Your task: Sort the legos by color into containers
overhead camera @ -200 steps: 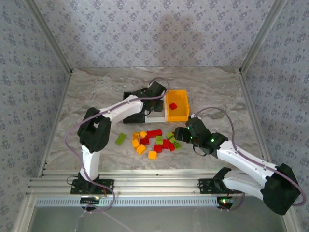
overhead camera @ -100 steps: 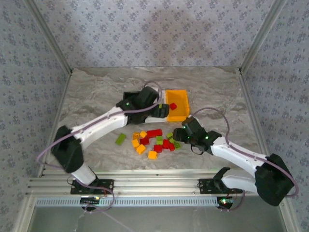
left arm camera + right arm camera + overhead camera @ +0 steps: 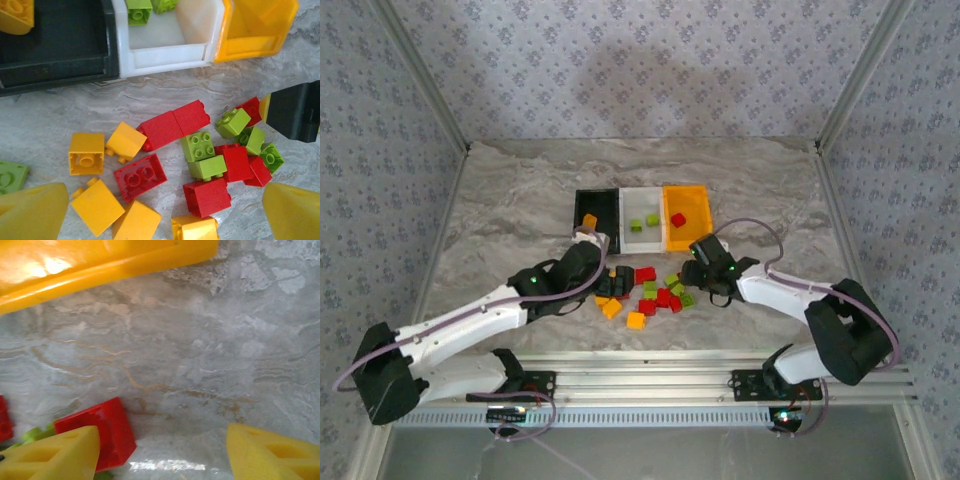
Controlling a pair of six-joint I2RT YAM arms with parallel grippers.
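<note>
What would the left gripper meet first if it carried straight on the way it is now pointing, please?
Most likely the loose legos on the table: the left gripper, jaws open, points down at them, with a red brick and an orange-yellow brick nearest its line. Depth is unclear.

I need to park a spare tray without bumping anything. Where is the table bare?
The table is bare left of the black bin, right of the orange bin, and behind them to its far edge. Crowded: the lego pile before the bins, with the left gripper and right gripper at its ends.
</note>
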